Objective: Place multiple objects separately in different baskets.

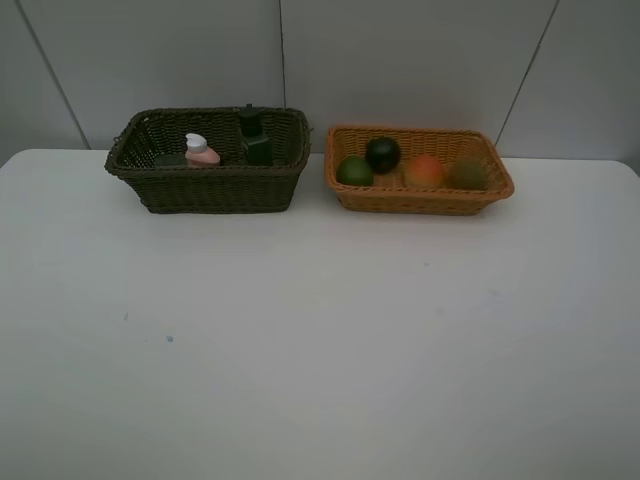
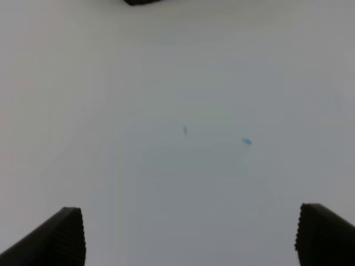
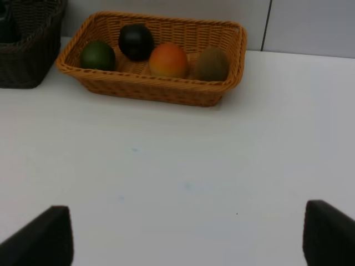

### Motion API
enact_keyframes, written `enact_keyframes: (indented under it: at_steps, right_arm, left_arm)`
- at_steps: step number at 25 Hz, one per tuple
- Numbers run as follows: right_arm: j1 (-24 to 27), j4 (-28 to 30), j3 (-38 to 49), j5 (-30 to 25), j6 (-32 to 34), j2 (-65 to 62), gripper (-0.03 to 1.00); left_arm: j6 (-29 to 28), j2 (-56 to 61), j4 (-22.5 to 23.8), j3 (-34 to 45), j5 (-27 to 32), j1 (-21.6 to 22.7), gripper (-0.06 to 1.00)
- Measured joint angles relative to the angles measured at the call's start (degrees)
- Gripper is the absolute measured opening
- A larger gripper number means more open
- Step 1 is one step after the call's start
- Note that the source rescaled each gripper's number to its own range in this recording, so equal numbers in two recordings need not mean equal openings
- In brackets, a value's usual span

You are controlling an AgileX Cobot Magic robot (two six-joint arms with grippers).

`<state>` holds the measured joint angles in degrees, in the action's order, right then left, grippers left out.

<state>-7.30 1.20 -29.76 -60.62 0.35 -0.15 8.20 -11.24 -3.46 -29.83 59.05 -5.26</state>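
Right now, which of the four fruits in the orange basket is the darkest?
The black mangosteen, second from the dark basket's side, behind the green fruit and peach; the kiwi is brown.

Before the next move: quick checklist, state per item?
1. Four fruits sit in the light orange wicker basket: round green fruit, dark mangosteen, orange-red peach, brown kiwi: ok.
2. Pink white-capped bottle and dark green pump bottle in the dark brown wicker basket: ok.
3. Marker and eraser in the dark basket: cannot tell, the wall hides its floor.
4. Left gripper open, holding nothing: ok.
5. Right gripper open, holding nothing: ok.
6. No task item left on the white table: ok.
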Motion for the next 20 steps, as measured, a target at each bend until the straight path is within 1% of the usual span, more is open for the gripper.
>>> enact_keyframes:
  at_steps: [5,10,20]
  right_arm:
    - [0.0,0.0,0.0,0.0,0.0,0.0,1.00]
    - [0.0,0.0,0.0,0.0,0.0,0.0,1.00]
    - [0.0,0.0,0.0,0.0,0.0,0.0,1.00]
  left_arm:
    - [0.7,6.2,-0.1,1.0,1.2,2.7,1.00]
    - [0.9,11.0,-0.3,1.1,1.2,3.4,1.00]
    - [1.5,11.6,-0.3,1.1,1.2,3.8,1.00]
